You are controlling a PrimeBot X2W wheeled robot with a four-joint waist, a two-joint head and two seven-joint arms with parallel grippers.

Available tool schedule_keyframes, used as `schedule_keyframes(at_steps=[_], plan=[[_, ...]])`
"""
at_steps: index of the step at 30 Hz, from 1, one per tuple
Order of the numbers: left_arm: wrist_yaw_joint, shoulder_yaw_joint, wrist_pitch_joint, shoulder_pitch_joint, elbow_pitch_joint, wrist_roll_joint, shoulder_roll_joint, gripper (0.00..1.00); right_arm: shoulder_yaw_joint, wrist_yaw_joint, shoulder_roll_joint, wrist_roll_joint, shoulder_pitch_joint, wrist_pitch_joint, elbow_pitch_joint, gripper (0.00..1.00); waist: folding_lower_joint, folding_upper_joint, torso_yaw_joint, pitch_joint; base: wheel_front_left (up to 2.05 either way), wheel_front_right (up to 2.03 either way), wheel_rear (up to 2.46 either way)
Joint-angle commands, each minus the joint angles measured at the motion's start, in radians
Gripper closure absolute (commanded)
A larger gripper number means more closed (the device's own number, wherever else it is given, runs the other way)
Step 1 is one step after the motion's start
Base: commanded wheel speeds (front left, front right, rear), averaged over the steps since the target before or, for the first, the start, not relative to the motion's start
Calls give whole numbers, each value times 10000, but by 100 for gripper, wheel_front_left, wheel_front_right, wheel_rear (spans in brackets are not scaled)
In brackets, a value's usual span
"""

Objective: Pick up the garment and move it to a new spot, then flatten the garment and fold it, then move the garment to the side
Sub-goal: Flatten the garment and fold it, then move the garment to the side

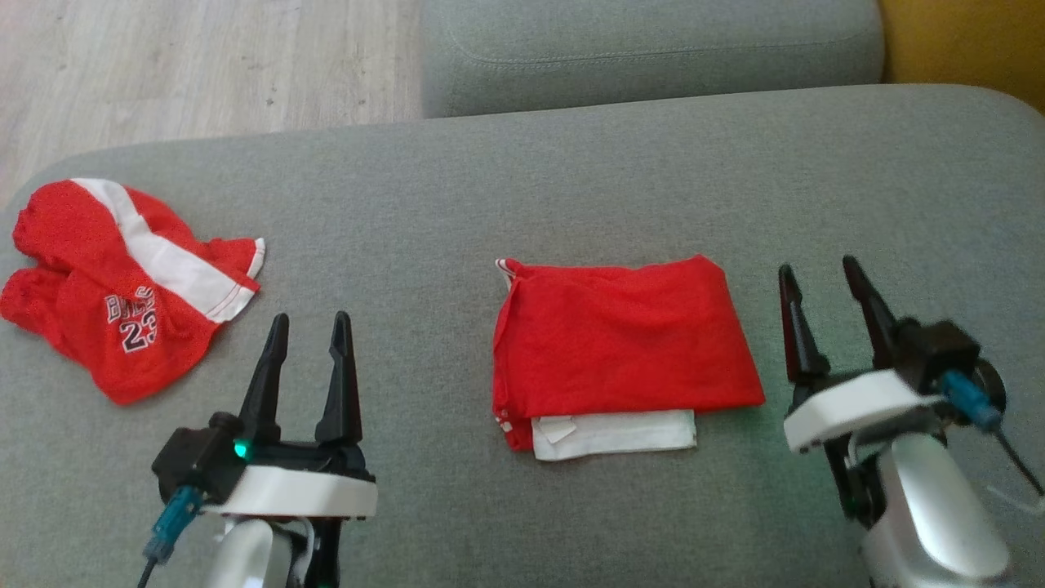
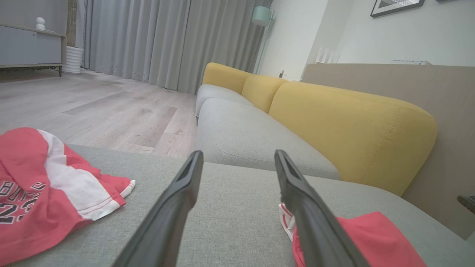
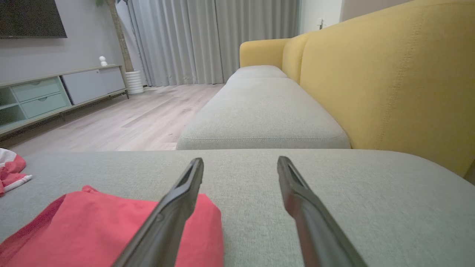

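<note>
Grey sofa cushion [image 1: 571,180] stretches under both my arms. My left pincer [image 1: 311,318] and right pincer [image 1: 817,268] hover over it, fingers spread wide, holding nothing. Between them lies the folded red garment [image 1: 624,343], with a white layer peeking out at its near edge. Folding looks done to me, so moving it aside is the step in hand, and I judge I must pinch all layers together. A crumpled red jersey [image 1: 122,286] lies well off to my left.

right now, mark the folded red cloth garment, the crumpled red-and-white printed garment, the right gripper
folded red cloth garment [image 1: 620,335], head view, top layer's middle
crumpled red-and-white printed garment [image 1: 122,282], head view, red cloth above the number
right gripper [image 1: 817,264], head view, between fingertips
</note>
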Motion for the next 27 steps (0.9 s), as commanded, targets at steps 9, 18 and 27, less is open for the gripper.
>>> schedule_keyframes(at_steps=[9, 18, 27], plan=[[15, 256, -51, 15, -394, 429, -4, 0, -523, 67, 578, -780, 966, -108, -1414, 0, 0, 0, -174, -75, 0, 0, 0], [15, 279, -51, 19, -392, 506, -18, 0, -550, 67, 649, -824, 1071, -108, -1567, 0, 0, 0, -65, -48, 0, 0, 0], [15, 211, -51, 12, -408, 506, -22, 0, -584, 67, 655, -793, 1033, -108, -1550, 0, 0, 0, 22, 72, 0, 0, 0]])
